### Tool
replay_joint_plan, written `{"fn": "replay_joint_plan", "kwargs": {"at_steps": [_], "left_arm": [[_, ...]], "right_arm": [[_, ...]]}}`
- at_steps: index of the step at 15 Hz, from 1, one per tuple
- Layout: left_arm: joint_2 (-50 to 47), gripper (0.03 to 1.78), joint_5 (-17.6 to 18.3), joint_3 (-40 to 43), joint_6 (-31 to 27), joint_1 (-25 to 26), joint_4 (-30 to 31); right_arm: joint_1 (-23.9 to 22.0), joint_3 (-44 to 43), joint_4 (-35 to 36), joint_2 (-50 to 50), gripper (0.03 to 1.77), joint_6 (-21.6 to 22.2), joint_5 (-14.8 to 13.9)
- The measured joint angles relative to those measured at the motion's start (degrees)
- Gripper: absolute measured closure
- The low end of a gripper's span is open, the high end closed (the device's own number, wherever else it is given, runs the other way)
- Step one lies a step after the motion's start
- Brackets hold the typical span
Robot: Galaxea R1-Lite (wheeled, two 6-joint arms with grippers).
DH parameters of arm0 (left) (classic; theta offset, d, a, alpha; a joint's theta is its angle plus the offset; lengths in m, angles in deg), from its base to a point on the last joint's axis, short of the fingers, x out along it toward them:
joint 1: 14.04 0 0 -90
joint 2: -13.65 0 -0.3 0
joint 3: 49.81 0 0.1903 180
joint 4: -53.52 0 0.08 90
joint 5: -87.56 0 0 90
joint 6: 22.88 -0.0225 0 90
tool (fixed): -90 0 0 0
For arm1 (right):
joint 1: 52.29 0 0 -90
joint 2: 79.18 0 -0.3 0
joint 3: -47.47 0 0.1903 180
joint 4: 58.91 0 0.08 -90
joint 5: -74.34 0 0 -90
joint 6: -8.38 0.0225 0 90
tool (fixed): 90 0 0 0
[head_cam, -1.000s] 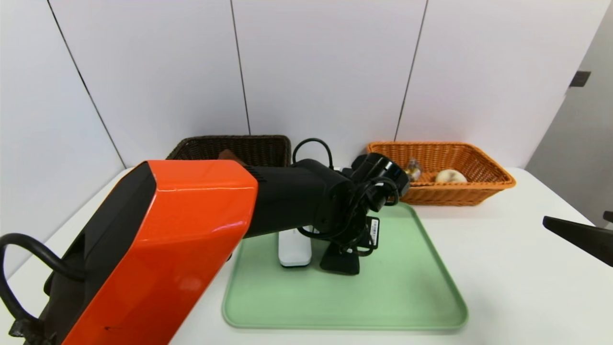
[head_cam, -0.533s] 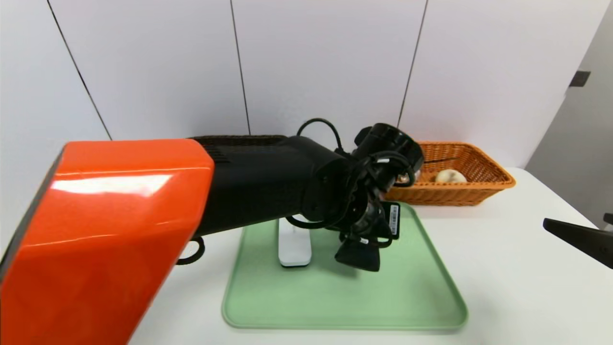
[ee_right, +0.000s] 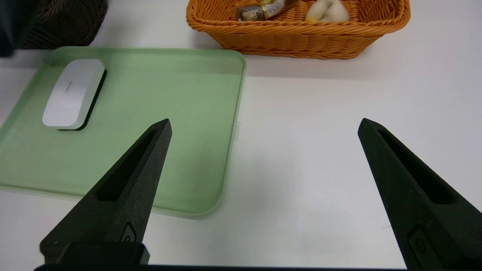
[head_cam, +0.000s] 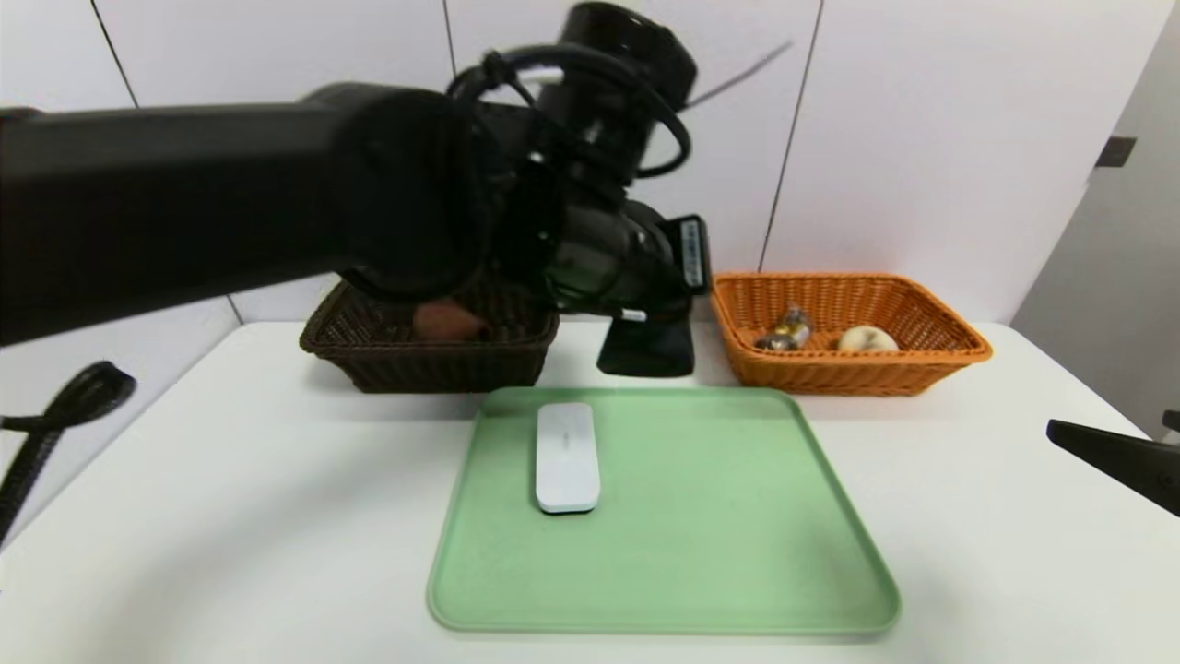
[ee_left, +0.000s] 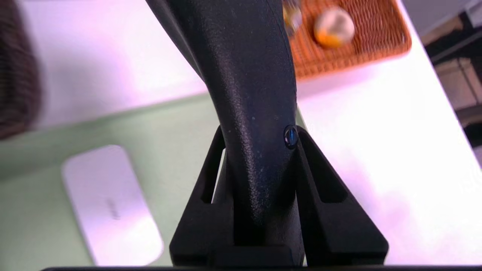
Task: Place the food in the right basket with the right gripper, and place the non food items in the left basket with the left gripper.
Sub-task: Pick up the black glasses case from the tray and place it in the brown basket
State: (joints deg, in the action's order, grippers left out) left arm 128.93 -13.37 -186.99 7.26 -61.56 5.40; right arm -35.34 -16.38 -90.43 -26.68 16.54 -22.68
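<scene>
Black cloth roll [head_cam: 645,349] pinched in left claw [ee_left: 260,180], lifted clear of tray [head_cam: 737,516]. Next: carry left over dark basket [head_cam: 433,355], release. Right claw [ee_right: 263,150] spread, parked.

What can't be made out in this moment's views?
- Left basket contents: head view, the left arm covers most; only a brown patch shows.
- Black cloth roll: left wrist view, cut off by the top edge.
- Sweets: head view, too small for detail.
- Right gripper: head view, cut by the edge.
</scene>
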Motion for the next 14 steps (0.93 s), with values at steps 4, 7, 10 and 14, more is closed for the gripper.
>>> {"fn": "replay_joint_plan", "kwargs": {"at_steps": [4,7,10,14], "left_arm": [[-5.7,1.33,0.6,0.0,1.3,11.0,0.0],[-7.9,1.33,3.9,0.1,5.6,19.3,-2.1],[-7.9,1.33,6.7,0.1,13.7,26.0,-4.9],[-4.8,1.33,6.8,0.1,25.2,31.3,-6.5]], "right_arm": [[0.0,0.0,0.0,0.4,0.09,0.0,0.0],[0.0,0.0,0.0,0.7,0.09,0.0,0.1],[0.0,0.1,-0.2,0.7,0.09,0.0,0.1],[0.0,1.0,-0.1,0.7,0.09,0.0,0.1]]}}
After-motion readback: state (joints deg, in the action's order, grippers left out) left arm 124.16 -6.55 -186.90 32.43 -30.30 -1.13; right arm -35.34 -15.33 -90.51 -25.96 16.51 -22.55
